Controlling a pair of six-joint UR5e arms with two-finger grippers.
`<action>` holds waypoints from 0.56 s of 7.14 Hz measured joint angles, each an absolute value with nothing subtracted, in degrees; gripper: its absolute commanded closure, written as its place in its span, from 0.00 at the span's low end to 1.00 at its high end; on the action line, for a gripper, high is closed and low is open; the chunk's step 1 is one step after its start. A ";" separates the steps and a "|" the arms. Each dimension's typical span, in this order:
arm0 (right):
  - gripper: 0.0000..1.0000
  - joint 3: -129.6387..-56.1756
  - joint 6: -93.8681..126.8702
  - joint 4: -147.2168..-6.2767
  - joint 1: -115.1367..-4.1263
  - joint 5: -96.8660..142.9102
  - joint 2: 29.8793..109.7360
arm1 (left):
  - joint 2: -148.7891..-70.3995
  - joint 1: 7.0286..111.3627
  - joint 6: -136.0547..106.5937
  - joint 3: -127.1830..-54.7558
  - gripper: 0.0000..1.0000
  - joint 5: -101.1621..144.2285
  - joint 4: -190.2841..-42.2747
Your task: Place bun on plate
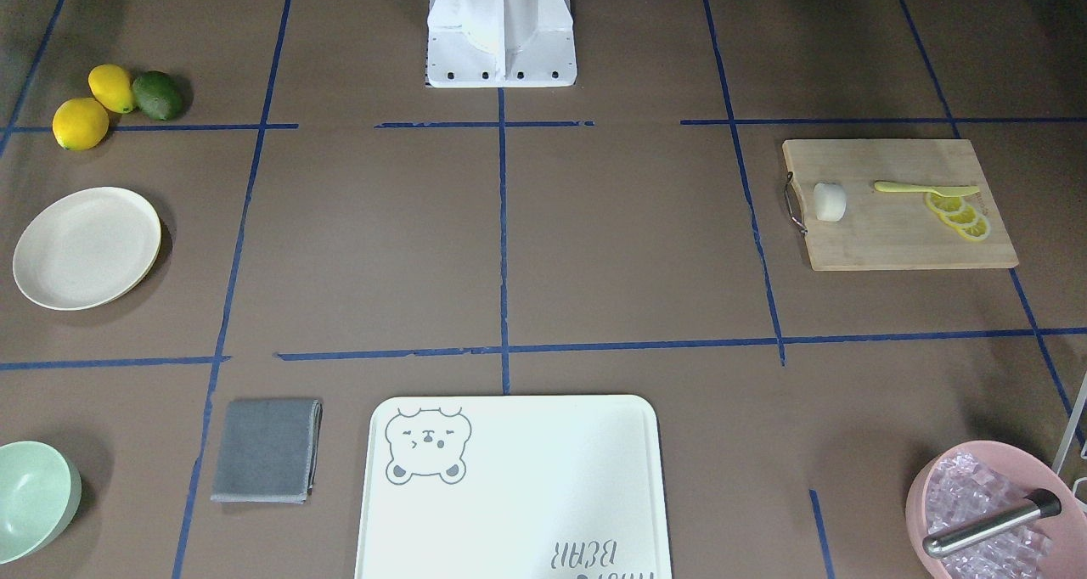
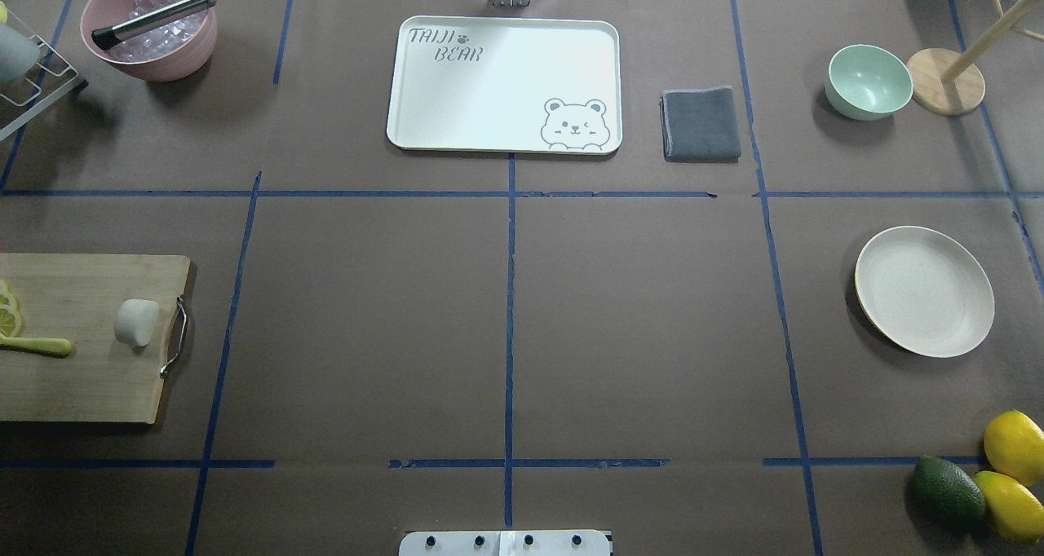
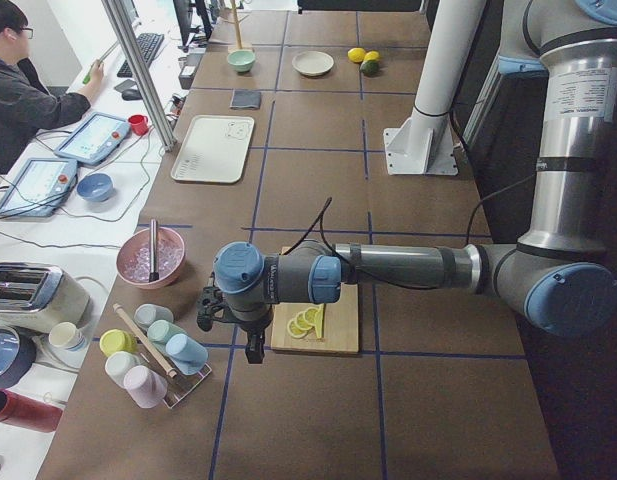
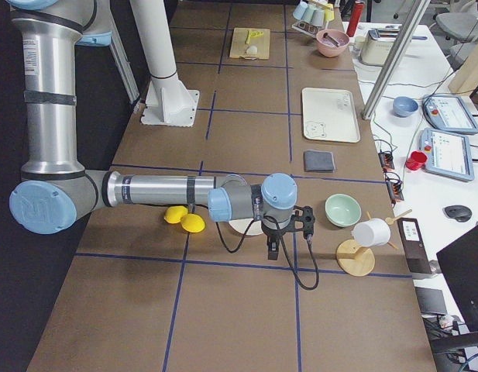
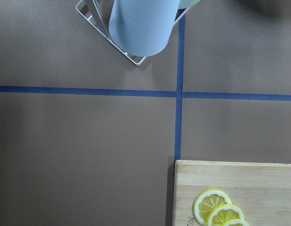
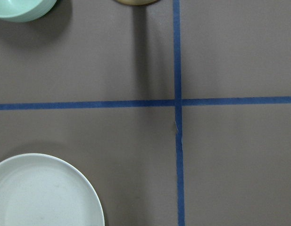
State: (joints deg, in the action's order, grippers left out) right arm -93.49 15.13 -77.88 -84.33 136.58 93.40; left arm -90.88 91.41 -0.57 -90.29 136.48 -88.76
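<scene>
You have not started the task as far as these views show: the bun lies on its side on the wooden cutting board, near the end with the metal handle, apart from the lemon slices and the yellow knife at the other end. The plate sits bare on the opposite side of the table, well apart from the board, with nothing on it. The bun is on the robot's left and the plate on its right, so the whole width of the table lies between them. The left gripper hangs above the table just beyond the lemon end of the board, not over the bun; its wrist camera catches the board's corner and the slices. The right gripper hangs near the plate, and its wrist camera shows much of the plate in the lower corner. Both grippers appear only in the side views, and both pairs of fingers stand apart; neither seems to carry anything. Everything is left to do, I judge: reach the bun, grasp it, carry it across, and set it down on the plate.
</scene>
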 measured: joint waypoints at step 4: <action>0.00 -93.22 33.73 -57.39 -72.74 133.39 99.14 | -90.88 91.41 -0.53 -90.35 0.00 136.43 -88.77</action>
